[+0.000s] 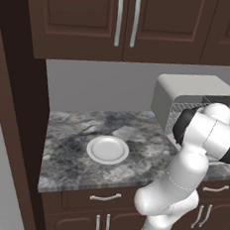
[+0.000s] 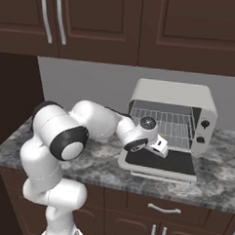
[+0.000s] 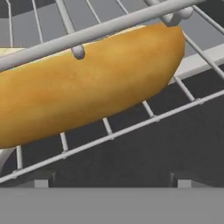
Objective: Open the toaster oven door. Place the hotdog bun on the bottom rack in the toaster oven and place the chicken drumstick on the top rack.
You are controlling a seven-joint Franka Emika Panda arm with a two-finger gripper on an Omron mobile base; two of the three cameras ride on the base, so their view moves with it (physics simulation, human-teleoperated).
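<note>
you have the toaster oven (image 2: 173, 123) on the right part of the stone counter (image 1: 68, 152), its door (image 2: 158, 161) folded down flat in front of it so the wire racks (image 2: 163, 123) inside are open to view. your arm reaches in from the left across the counter, and the gripper (image 2: 160, 146) sits low at the mouth of the oven, just above the lowered door. from the right base camera you cannot make out the fingers themselves, but in the hand camera the two small dark tips (image 3: 43, 183) stand far apart near the bottom corners with nothing between them, so the fingers are spread wide and hold nothing. right ahead of the hand lies the hotdog bun (image 3: 87, 87), golden brown and long, resting on the bars of a wire rack (image 3: 131, 127) with its length slanting across the view; a thicker bar (image 3: 109, 28) crosses in front of its upper side. the bun is close to the tips but apart from them. you cannot tell from the hand camera alone which rack level this is, though the hand is down near the door. from the left base camera you see a white plate (image 1: 107, 149) on the counter well to the left of the oven, and nothing lies on it. dark wooden cabinets (image 1: 126, 18) hang above the counter, and drawers and doors with pale handles (image 1: 105, 197) run beneath it.
</note>
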